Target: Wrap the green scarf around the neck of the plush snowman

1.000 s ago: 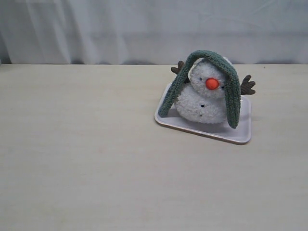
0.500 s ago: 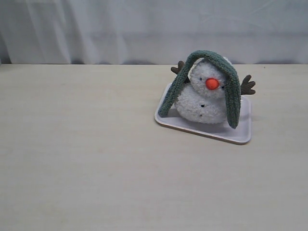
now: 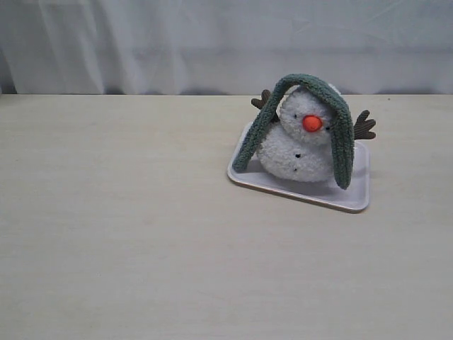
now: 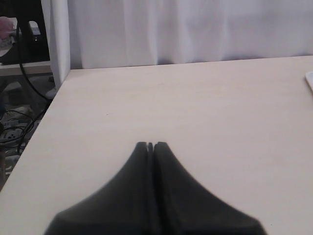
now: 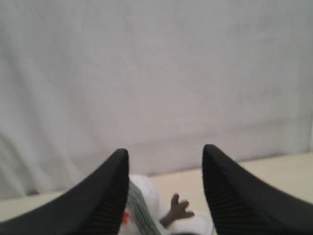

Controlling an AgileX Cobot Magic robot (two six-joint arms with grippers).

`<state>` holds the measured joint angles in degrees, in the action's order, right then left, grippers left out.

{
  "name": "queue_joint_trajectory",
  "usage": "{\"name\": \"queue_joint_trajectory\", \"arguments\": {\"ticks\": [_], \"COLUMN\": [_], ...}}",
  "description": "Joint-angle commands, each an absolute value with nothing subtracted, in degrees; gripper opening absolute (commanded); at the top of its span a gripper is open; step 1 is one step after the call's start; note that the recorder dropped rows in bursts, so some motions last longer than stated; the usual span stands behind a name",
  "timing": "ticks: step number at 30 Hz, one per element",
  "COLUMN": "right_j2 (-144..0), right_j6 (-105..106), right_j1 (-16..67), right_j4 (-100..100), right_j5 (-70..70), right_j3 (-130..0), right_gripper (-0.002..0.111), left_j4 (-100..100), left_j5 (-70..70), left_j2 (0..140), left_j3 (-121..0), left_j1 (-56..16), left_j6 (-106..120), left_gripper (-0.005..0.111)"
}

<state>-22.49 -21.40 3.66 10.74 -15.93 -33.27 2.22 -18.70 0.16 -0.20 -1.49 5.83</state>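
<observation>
Notably, the green scarf point(image 3: 345, 145) hides the plush snowman's point(image 3: 294, 152) crown.

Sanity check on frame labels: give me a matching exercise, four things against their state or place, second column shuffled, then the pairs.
Column 1
1. green scarf
2. plush snowman
3. left gripper
4. right gripper

Column 2
A. fingers shut
B. sits on the white tray
C. fingers open
D. draped in an arch, both ends hanging down

Pairs: 1-D, 2-B, 3-A, 4-C
</observation>
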Motion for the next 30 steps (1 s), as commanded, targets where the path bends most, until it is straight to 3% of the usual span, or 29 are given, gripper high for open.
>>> {"name": "queue_joint_trajectory", "arguments": {"ticks": [1,4,16,30], "right_j2": [-34.6,-42.1,-73.0,-90.7], "right_j6": [-17.5,-8.5,22.9,45.9], "right_j1": [3.5,3.5,3.5,3.5], "right_j4": [10.6,4.1,-20.1,-37.2], "right_j5": [-27.5,-30.8,-26.9,-15.5], "right_j3": [-40.1,-43.4,-51.5,-58.4], "right_gripper": [0.065,0.071,0.07,0.069], "left_j4": [2.2,2.2,2.2,2.2], "left_j5": [-18.5,-18.5,-18.5,-18.5], "left_j2": [0.0,0.0,0.0,0.0], "left_j3": [0.0,0.0,0.0,0.0], "left_j1": [-1.4,-1.4,-1.4,-1.4], "left_j6": [5.8,5.8,5.8,5.8], "left_gripper": [0.0,0.0,0.0,0.0]}}
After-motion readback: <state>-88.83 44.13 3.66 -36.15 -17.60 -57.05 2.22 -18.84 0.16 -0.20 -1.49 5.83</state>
